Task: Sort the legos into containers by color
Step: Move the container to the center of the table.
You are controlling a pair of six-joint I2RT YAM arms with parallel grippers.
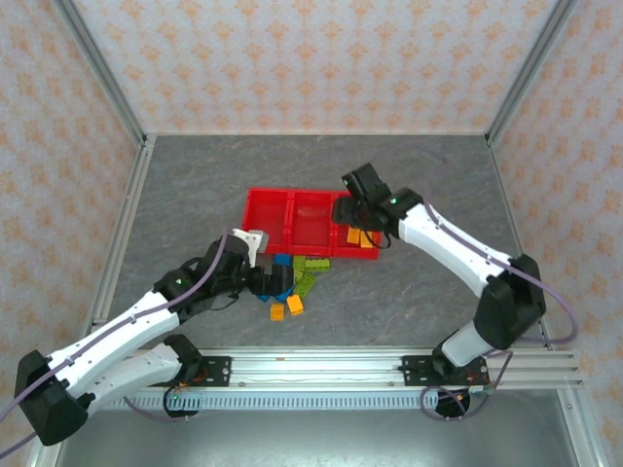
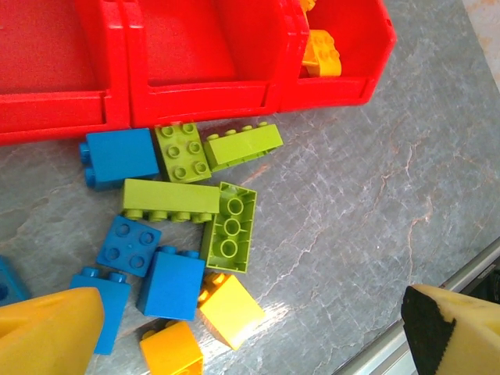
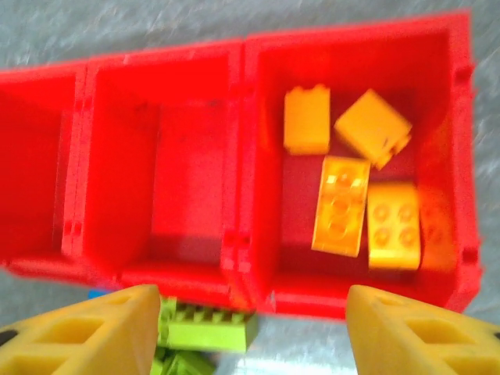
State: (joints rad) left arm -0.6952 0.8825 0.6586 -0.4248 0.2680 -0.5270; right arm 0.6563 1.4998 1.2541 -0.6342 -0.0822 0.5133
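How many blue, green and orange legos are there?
Blue legos: 5, all on the table
Green legos: 4, all on the table
Orange legos: 6, with 4 in the tray and 2 on the table
Total: 15

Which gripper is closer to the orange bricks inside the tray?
Right. The right gripper hangs above the tray compartment holding the orange bricks; the left gripper is over the loose bricks in front of the tray.

Robot lab booth, aluminium frame posts (image 1: 103, 68), patterned wall panels (image 1: 321, 58), grey tabletop (image 1: 195, 185)
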